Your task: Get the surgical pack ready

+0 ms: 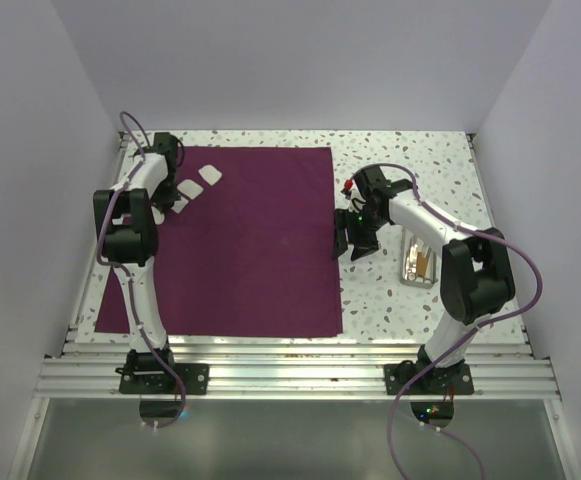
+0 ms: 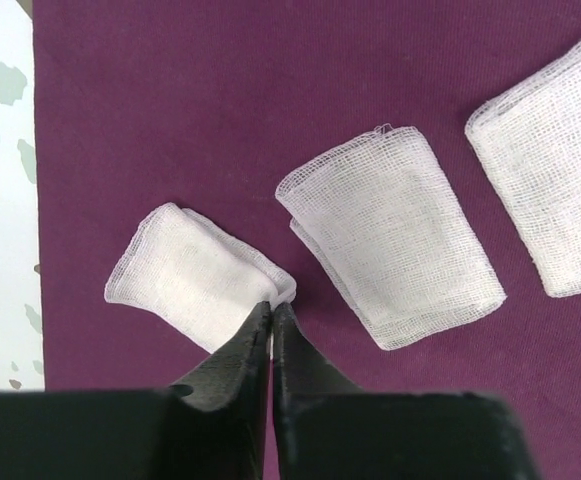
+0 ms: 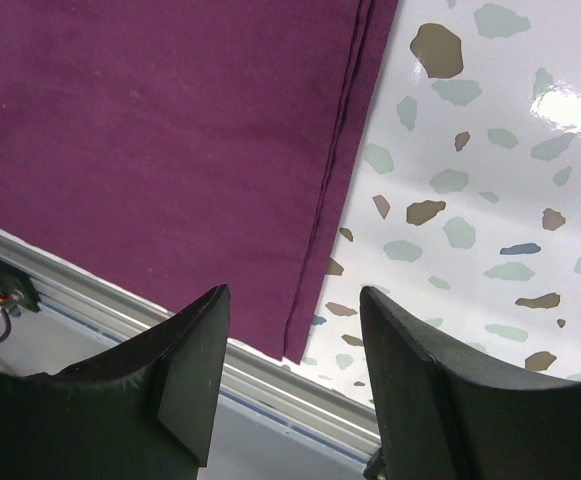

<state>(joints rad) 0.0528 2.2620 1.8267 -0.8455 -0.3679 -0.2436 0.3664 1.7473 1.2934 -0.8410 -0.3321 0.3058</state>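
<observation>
Pack [image 1: 250, 240] is spread flat center-left in the top view. My left gripper [image 2: 271, 320] is closed at a gauze [image 2: 185, 275] corner, probably placing it. My right gripper [image 3: 292, 300] gapes over the pack's edge, ready to fold.

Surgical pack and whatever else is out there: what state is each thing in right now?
Surgical pack: spread flat on the table.
Gauze pads: four, folded, lying apart on the pack's far left corner.
Left gripper: shut, tips at one pad's corner; grip unclear.
Right gripper: open, empty, over the pack's right edge.
Metal tray: right of the pack, contents too small to tell.
</observation>
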